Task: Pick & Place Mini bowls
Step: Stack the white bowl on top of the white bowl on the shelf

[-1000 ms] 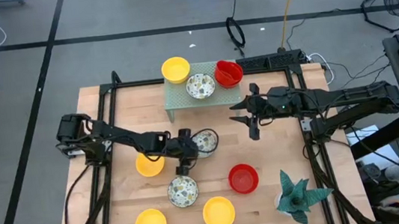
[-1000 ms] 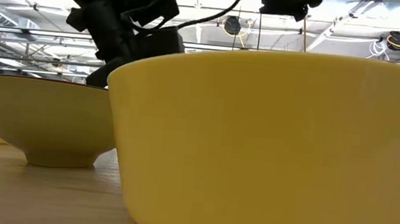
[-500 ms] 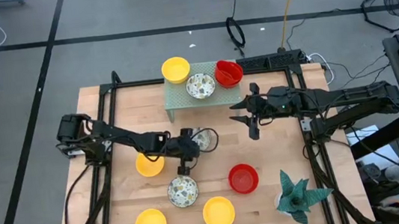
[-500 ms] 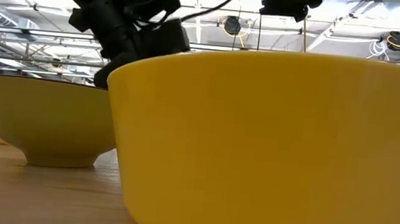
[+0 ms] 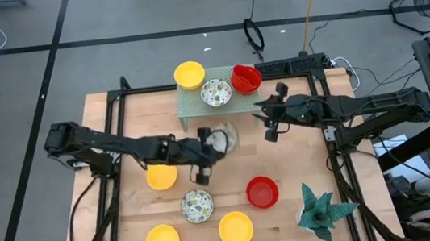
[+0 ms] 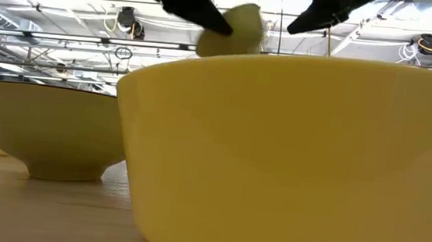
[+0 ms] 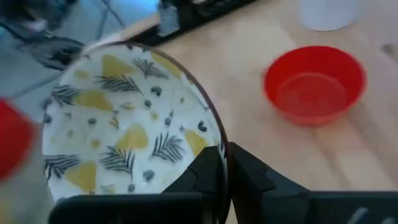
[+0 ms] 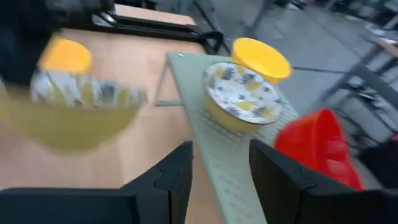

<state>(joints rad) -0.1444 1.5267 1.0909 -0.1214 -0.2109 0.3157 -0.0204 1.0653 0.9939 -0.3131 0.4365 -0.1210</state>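
A patterned bowl [image 5: 219, 140] is pinched by its rim in the left tool [image 5: 202, 149], above the bench centre. The right tool [image 5: 268, 122], at three o'clock, is held open. The thin rim grip may slip, so the bowl could drop.

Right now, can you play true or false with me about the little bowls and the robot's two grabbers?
1. The left gripper pinches the rim of a white leaf-patterned bowl. True.
2. That bowl sits flat on the wooden table. False: the low view shows it lifted and tilted.
3. Four bowls sit on the pale green perforated rack: a yellow one, a patterned one and two red ones. True.
4. The right gripper holds a red bowl. False: it is open and holds nothing.
5. The green spiky-leaved plant stands on the rack. False: it stands on the table's corner.
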